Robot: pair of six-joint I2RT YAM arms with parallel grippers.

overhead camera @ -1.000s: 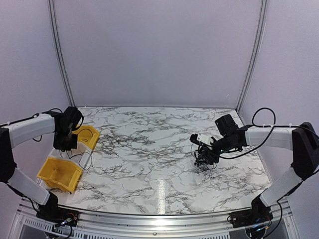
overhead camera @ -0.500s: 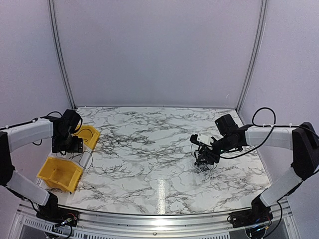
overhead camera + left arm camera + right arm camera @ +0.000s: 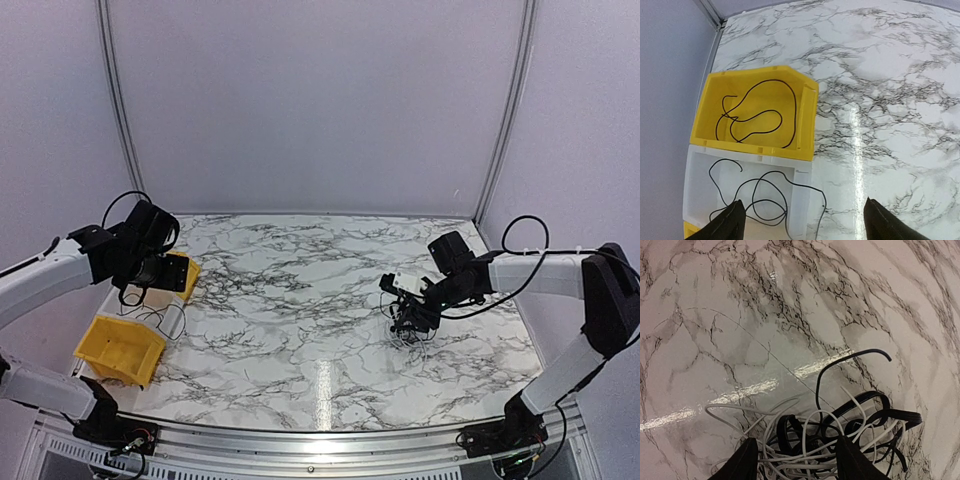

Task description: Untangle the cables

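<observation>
The left arm (image 3: 60, 270) is bent and lifted over the far left corner of the table (image 3: 300, 300). The left gripper (image 3: 158, 272) points down above the bins there, its jaws released and spread wide with nothing between them. The right arm (image 3: 530, 270) stretches in low from the right, and the right gripper (image 3: 410, 318) dips into the clump of cables (image 3: 408, 330) right of centre.

The left wrist view looks into the bins. One black cable (image 3: 772, 80) lies looped in the yellow bin (image 3: 808, 117). A second black cable (image 3: 805, 186) lies coiled in the white bin (image 3: 740, 159) just nearer, one strand trailing over its right rim. The overhead view shows another yellow bin (image 3: 115, 362) nearer.

The right wrist view shows black and pale strands between the parted fingers (image 3: 742, 460). I cannot tell whether the jaws pinch any of them.
</observation>
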